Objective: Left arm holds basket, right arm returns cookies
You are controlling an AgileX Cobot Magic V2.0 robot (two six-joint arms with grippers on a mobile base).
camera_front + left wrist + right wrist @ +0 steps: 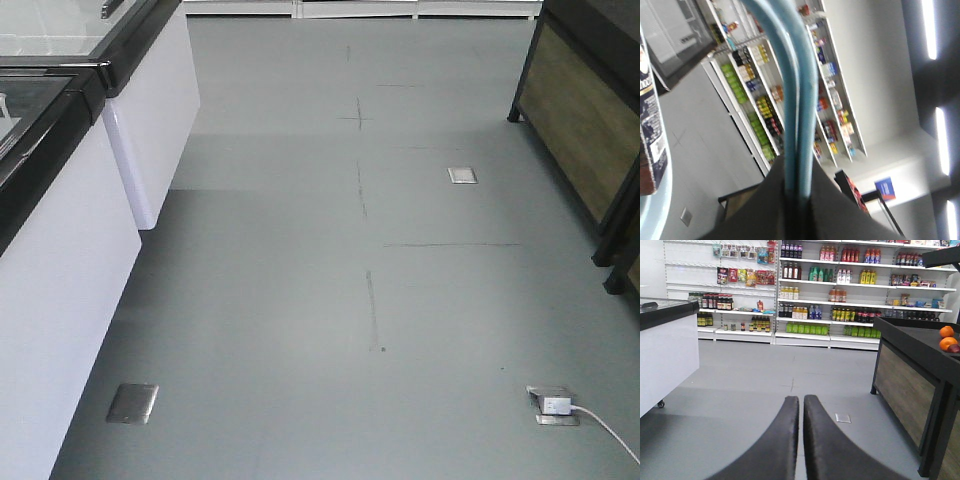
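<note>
Your left gripper [799,192] is clamped on the basket's light-blue hoop handle [800,90]. The two dark fingers [765,210] press in from either side, and the handle's bars run up and away between them. At the left edge of that wrist view the Chocofello cookie box [650,130] stands upright, its barcode side towards you. Its foot is inside the pale blue basket [657,210], whose rim curves beneath it. Beyond the handle, stocked store shelves [760,110] tilt across the frame.

Your right gripper [801,402] is empty. Its fingers [782,440] lie almost together, with only a thin slit between them, and they touch nothing. They point level across the grey floor [765,385].

On that side a steel floor outlet [843,418] sits just ahead of the fingertips. A white chest freezer [665,355] borders the aisle on the left. A black display table [910,370] borders it on the right, its corner carrying oranges [947,337]. Far off, bottle shelves [840,295] close the aisle.

From the front camera you have a wide lane of bare floor. White freezer cabinets [60,260] line its left edge and a black-framed wooden stand [580,130] its right. Low in your path are a floor plate [133,403] near the cabinets and a white plug [556,404] whose cable [610,430] trails off to the bottom right.
</note>
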